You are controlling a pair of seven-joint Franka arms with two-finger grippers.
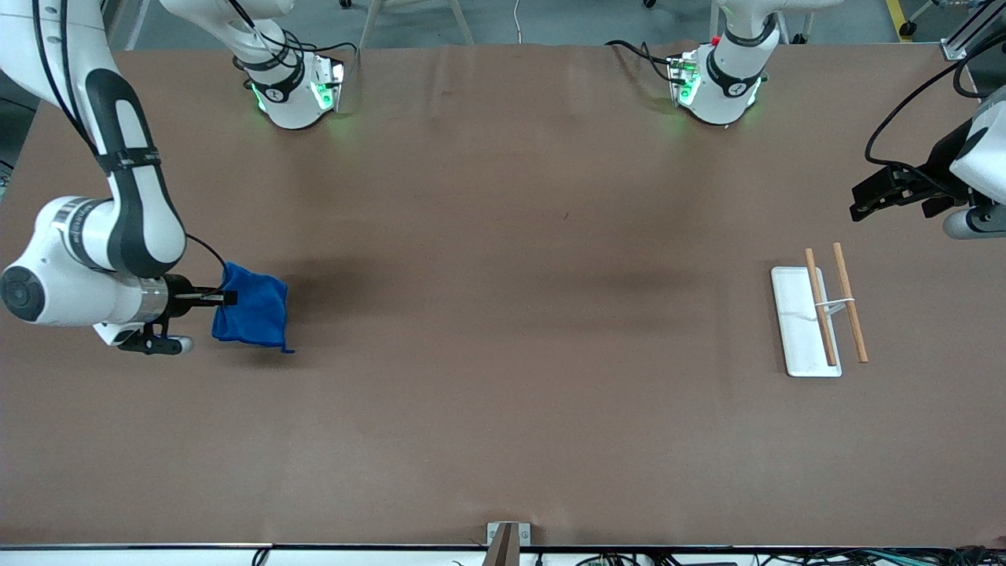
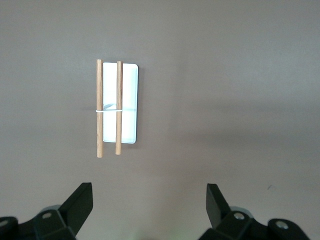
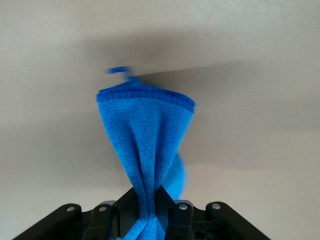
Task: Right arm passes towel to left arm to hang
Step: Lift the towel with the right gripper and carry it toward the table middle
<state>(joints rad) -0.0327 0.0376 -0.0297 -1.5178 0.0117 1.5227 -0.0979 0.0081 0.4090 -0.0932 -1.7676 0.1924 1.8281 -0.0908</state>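
Note:
The bright blue towel hangs bunched from my right gripper, which is shut on it above the table at the right arm's end. In the right wrist view the towel fans out from the pinched fingers, with its darker hem and small loop at the free edge. My left gripper is open and empty, held over the table at the left arm's end, well above the rack. In the left wrist view its spread fingertips frame bare table.
A small white rack with two wooden rods stands on the table at the left arm's end. It also shows in the left wrist view. A metal bracket sits at the table edge nearest the front camera.

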